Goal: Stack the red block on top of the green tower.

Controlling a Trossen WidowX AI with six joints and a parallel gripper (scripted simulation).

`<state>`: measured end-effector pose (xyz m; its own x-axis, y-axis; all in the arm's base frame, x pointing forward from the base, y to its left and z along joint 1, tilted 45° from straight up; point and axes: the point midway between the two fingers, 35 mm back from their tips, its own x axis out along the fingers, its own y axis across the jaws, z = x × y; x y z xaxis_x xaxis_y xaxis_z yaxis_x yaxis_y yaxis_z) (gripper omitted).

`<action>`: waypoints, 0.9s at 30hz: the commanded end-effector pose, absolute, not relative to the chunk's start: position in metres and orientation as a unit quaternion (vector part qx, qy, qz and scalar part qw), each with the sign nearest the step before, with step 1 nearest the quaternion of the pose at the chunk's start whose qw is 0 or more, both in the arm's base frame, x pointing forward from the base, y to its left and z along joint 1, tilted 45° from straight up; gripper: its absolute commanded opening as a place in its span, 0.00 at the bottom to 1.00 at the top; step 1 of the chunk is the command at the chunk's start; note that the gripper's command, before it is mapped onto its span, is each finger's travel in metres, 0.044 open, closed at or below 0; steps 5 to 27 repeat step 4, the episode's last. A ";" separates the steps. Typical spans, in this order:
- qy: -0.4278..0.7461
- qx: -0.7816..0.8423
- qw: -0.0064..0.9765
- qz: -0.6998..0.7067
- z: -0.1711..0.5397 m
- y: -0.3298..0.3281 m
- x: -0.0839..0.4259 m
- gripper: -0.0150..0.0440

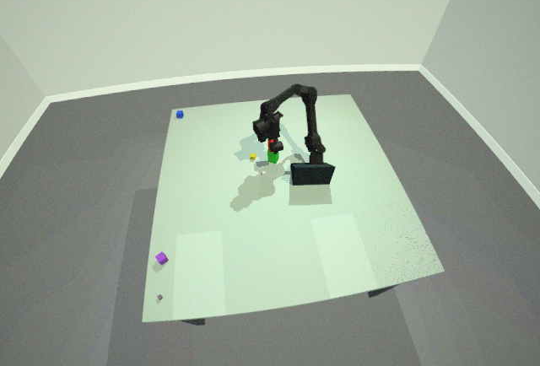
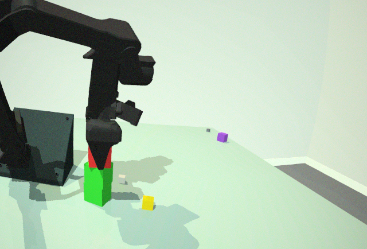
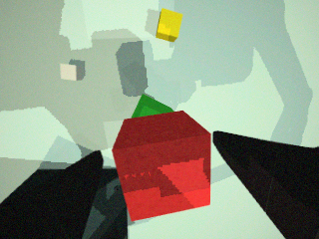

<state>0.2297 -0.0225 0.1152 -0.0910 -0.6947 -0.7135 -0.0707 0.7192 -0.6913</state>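
The black arm [image 2: 67, 27] rises from its base [image 2: 41, 145] at the left of the exterior view, bends over at the elbow and drops its wrist straight down. The gripper [image 2: 100, 158] points downward at lower left, fingers spread wide apart, gripping nothing.

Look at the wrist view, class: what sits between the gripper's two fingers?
The red block sits between the open gripper's fingers, with a visible gap on each side, resting on the green tower.
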 end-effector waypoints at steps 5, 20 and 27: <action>0.693 -0.276 0.616 -0.254 0.115 -0.022 0.230 1.00; 0.693 -0.276 0.616 -0.254 0.115 -0.022 0.230 1.00; 0.693 -0.276 0.616 -0.254 0.115 -0.022 0.230 1.00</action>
